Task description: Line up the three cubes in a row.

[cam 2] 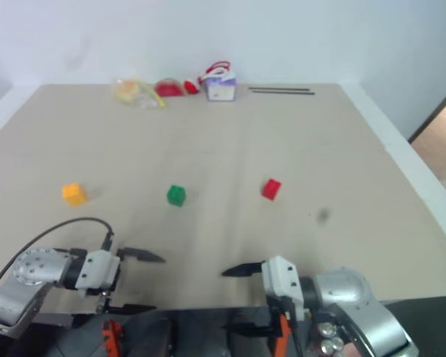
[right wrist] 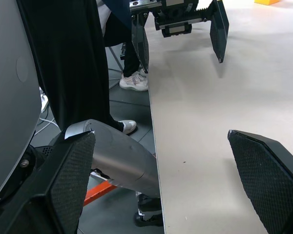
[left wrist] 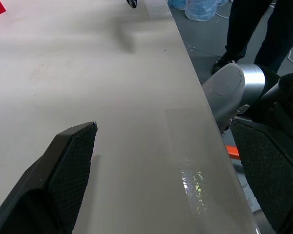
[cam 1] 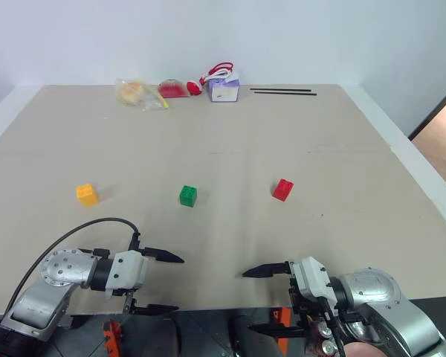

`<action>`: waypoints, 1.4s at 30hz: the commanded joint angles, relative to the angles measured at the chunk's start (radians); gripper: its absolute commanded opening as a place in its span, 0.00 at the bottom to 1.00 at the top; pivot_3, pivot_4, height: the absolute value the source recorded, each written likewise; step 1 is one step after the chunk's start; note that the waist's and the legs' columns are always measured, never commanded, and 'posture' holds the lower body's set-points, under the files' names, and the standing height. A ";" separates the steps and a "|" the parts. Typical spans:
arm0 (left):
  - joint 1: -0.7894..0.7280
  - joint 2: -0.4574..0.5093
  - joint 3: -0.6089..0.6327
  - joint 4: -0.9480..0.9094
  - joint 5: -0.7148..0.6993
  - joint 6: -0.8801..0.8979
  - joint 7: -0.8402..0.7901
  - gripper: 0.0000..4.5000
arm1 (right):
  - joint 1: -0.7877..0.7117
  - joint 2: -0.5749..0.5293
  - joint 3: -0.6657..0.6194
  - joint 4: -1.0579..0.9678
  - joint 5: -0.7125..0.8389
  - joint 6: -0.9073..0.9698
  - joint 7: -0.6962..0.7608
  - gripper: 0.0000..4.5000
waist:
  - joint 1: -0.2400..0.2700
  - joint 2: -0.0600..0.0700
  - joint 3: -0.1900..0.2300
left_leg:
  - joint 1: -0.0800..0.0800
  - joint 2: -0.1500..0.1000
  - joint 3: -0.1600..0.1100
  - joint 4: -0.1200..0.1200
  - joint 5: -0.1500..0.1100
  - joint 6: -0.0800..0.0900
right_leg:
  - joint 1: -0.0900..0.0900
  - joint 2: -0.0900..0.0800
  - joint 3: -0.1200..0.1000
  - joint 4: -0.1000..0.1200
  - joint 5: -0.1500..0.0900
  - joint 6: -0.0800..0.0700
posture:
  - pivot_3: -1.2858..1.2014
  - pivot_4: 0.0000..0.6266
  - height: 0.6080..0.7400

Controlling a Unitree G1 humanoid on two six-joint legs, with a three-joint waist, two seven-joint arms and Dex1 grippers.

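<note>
Both grippers, left (cam 1: 162, 281) and right (cam 1: 259, 297), hang wide open and empty at the table's (cam 1: 342, 149) near edge. Yellow cube (cam 1: 87, 194), green cube (cam 1: 188, 195) and red cube (cam 1: 282, 189) sit well apart mid-table; they look light, rigid, best pinched across flat sides. Purple box (cam 1: 224, 89) and clutter lie far back, out of the way.

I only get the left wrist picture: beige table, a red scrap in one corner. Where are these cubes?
Observer: Three small studded plastic cubes sit apart on the beige table: yellow-orange cube left, green cube middle, red cube right.
Operator: Is a claw holding one?
Observer: No. The left claw and right claw hover open at the near edge, empty.
Operator: Anything else there?
Observer: A purple-and-white box stands at the far edge.
</note>
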 commanded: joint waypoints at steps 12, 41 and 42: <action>0.057 -0.028 -0.012 0.113 -0.011 -0.162 -0.052 1.00 | 0.034 -0.030 -0.042 -0.008 0.040 -0.008 0.011 1.00 | 0.000 0.000 0.000 | 0.002 0.000 0.000 0.001 0.000 0.000 | 0.002 0.000 0.000 0.001 0.000 0.000 | 0.52 0.24 1.00; -0.345 -0.373 -0.027 -0.116 -0.084 0.425 0.558 1.00 | -0.401 0.293 -0.377 0.117 0.038 0.493 -1.037 1.00 | -0.001 0.000 0.000 | -0.001 -0.001 -0.002 0.005 0.000 0.002 | 0.003 0.002 0.002 0.002 0.005 0.007 | 0.52 0.24 1.00; -0.353 -0.386 -0.035 -0.122 -0.082 0.435 0.570 1.00 | -0.408 0.336 -0.363 0.102 0.041 0.513 -1.078 1.00 | -0.002 0.000 0.000 | -0.001 -0.001 -0.002 0.004 0.000 0.002 | 0.002 0.002 0.002 0.002 0.005 0.007 | 0.52 0.24 1.00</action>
